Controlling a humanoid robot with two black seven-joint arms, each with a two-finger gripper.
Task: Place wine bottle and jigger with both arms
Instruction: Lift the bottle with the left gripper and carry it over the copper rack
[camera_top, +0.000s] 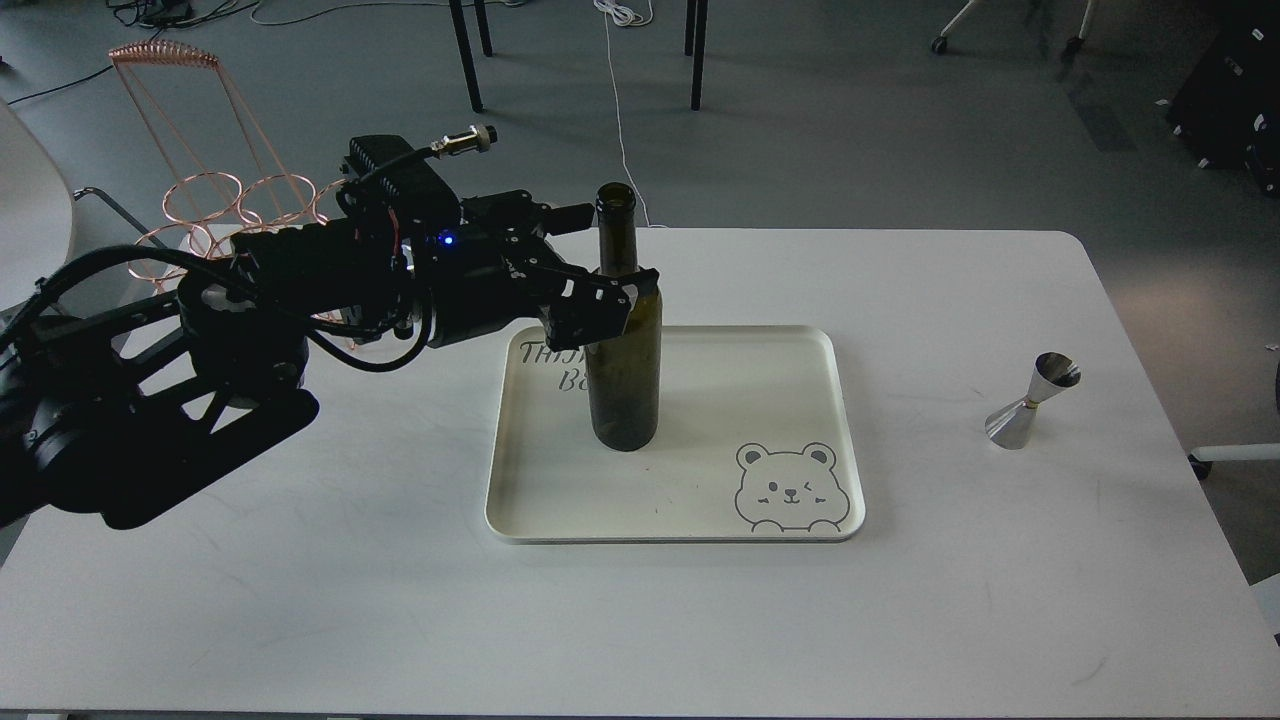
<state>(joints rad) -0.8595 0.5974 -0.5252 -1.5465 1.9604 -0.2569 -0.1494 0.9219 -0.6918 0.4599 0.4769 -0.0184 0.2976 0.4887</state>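
The dark olive-green wine bottle (624, 385) stands upright on the left part of the cream tray (730, 395). My left gripper (607, 250) reaches in from the left at the bottle's shoulder, open, with one finger in front of the bottle and the other behind its neck. I cannot tell whether the fingers touch the glass. The steel jigger (1030, 402) stands on the white table (300, 600) far to the right, apart from the tray. My right arm is out of view.
A copper wire rack (215, 200) stands at the table's back left, behind my left arm. The tray has a bear drawing (790, 487) at its front right corner. Chair legs and cables lie on the floor beyond the table.
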